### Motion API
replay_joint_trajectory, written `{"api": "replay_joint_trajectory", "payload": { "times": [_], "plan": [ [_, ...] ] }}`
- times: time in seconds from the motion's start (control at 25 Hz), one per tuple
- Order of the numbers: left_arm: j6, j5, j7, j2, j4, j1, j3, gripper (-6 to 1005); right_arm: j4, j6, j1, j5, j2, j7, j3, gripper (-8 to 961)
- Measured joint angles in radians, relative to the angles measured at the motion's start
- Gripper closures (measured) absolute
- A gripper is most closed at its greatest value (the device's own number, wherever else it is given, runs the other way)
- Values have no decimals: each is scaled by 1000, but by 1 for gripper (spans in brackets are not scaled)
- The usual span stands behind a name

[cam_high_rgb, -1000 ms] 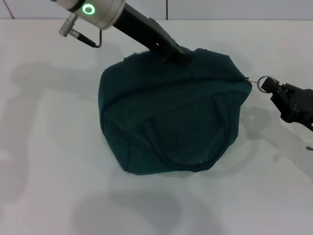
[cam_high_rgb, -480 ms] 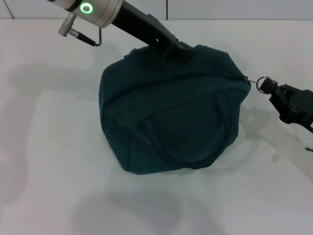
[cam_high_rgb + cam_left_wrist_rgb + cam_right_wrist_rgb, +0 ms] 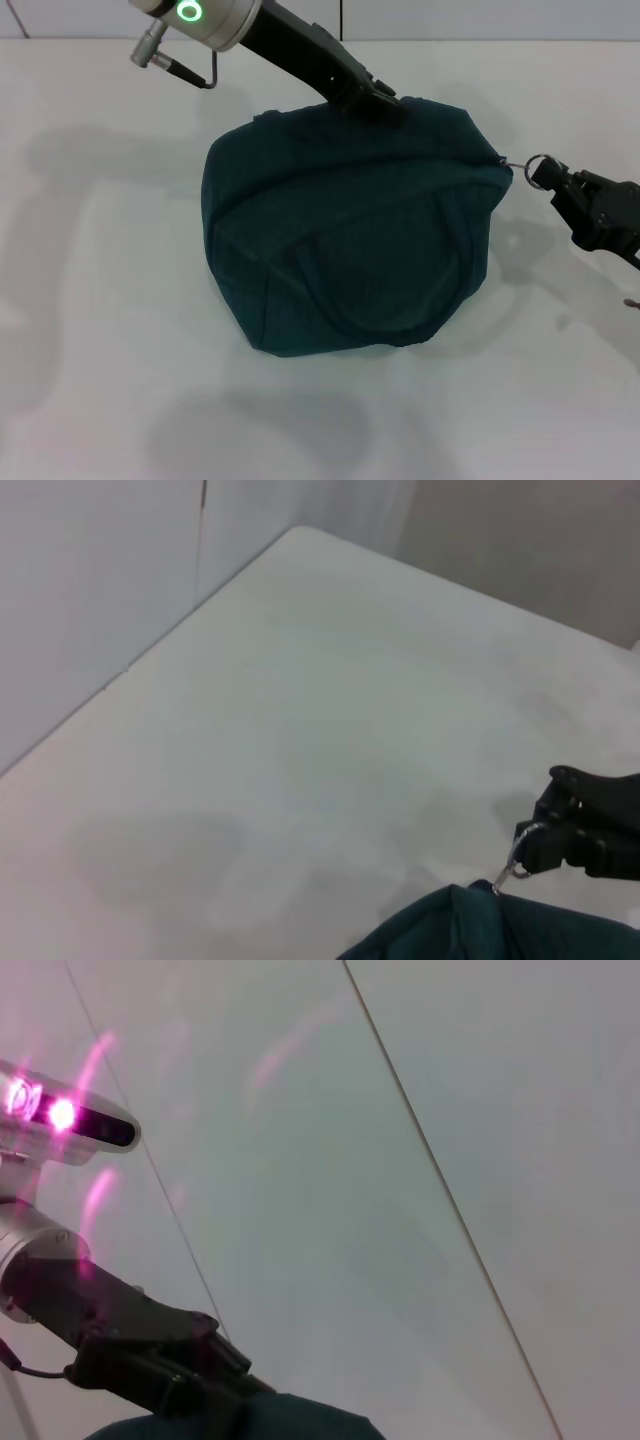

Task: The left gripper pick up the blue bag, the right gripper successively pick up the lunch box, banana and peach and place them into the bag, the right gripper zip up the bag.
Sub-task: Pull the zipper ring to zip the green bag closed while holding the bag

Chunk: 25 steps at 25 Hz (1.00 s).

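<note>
Metal ring pull [image 3: 539, 170] at the bag's right end sits pinched in the closed fingers of the right gripper [image 3: 560, 183], the short link to the zip drawn taut; the left wrist view shows the same grip from the far side. Fingers of the left gripper [image 3: 385, 106] press into the top rear fabric of the blue bag [image 3: 350, 240]; whether they are clamped on it cannot be told. The bag stands bulging on the white worktop [image 3: 100, 300], its top seam apparently closed along its length.

Judgement: the zipping step is at or near its end. Next move calls for releasing the ring and withdrawing without tugging the bag over.

Count: one bag, one ring pull, two grippers. No lunch box, banana or peach is visible outside.
</note>
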Motion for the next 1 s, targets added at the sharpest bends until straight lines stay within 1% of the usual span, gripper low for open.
{"api": "replay_joint_trajectory", "payload": {
  "times": [0.04, 0.24, 0.48, 0.6, 0.8, 1.0],
  "plan": [
    [1, 3, 0, 0, -4, -1, 1, 681, 0, 0, 0, 0, 0, 0, 0, 949],
    [3, 23, 0, 0, -23, -11, 3, 751, 0, 2, 2, 0, 0, 0, 1, 949],
    [7, 26, 0, 0, -32, -16, 5, 911, -1, 0, 0, -1, 0, 0, 7, 949],
    [11, 25, -2, 1, -32, -16, 5, 946, -2, -3, -6, -1, -2, 0, 17, 949],
    [32, 18, -10, 4, -24, -18, 2, 946, 0, 10, -7, -1, -2, 0, 29, 949],
    [45, 18, -11, 8, -24, -21, -4, 946, 1, 69, -1, -7, -2, 0, 25, 949]
  ]
}}
